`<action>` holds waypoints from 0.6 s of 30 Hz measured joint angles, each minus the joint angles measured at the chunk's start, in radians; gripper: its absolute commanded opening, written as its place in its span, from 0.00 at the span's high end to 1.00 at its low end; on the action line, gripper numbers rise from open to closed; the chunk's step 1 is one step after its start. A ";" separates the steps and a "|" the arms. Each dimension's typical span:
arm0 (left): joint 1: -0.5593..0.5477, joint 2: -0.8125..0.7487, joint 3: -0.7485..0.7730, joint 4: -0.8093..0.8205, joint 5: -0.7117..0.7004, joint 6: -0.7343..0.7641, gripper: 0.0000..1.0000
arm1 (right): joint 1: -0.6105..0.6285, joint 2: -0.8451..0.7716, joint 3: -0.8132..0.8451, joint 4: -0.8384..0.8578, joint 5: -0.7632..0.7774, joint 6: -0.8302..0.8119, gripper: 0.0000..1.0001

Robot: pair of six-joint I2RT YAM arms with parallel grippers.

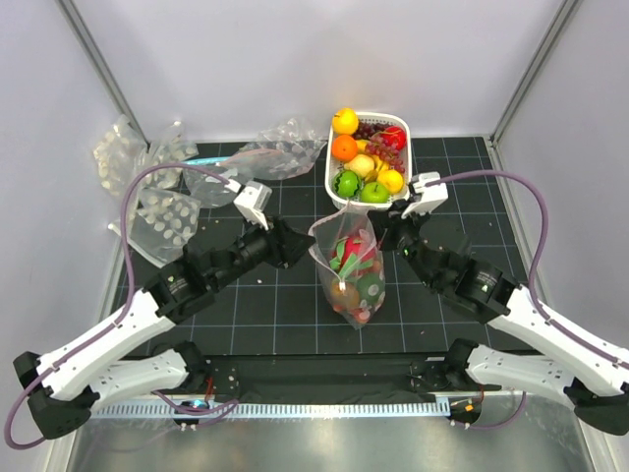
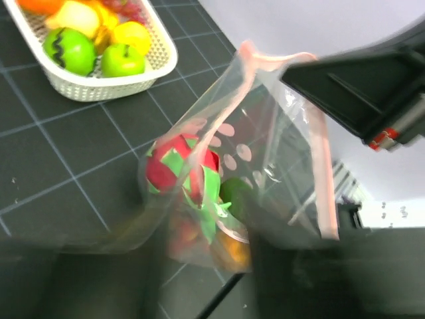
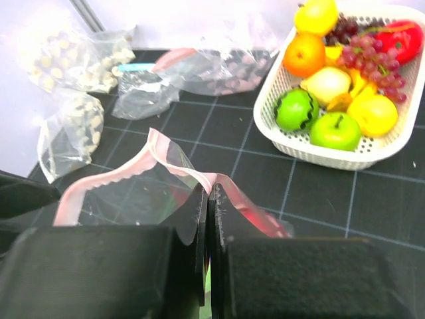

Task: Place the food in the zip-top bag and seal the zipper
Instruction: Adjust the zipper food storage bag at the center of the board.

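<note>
The zip-top bag [image 1: 354, 280] hangs upright over the middle of the mat. Inside it are the pink dragon fruit [image 2: 176, 169], green leafy pieces [image 2: 211, 199] and red strawberries [image 1: 356, 307]. My right gripper [image 3: 207, 196] is shut on the pinkish zipper [image 3: 106, 179] at the bag's right top corner and holds it up. The mouth bows open to the left of that grip. My left gripper [image 1: 307, 246] is at the bag's left edge. Its fingers [image 2: 319, 272] stand apart with the bag's upper part between them.
A white basket [image 1: 332, 187] of fruit stands just behind the bag; it also shows in the right wrist view [image 3: 332, 149]. Several other clear bags [image 1: 162, 211] lie at the back left and one [image 1: 280, 147] at the back middle.
</note>
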 measured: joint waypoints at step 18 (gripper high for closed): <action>-0.156 0.023 -0.071 0.180 0.183 0.153 0.03 | 0.000 -0.038 -0.124 0.019 0.451 0.212 0.99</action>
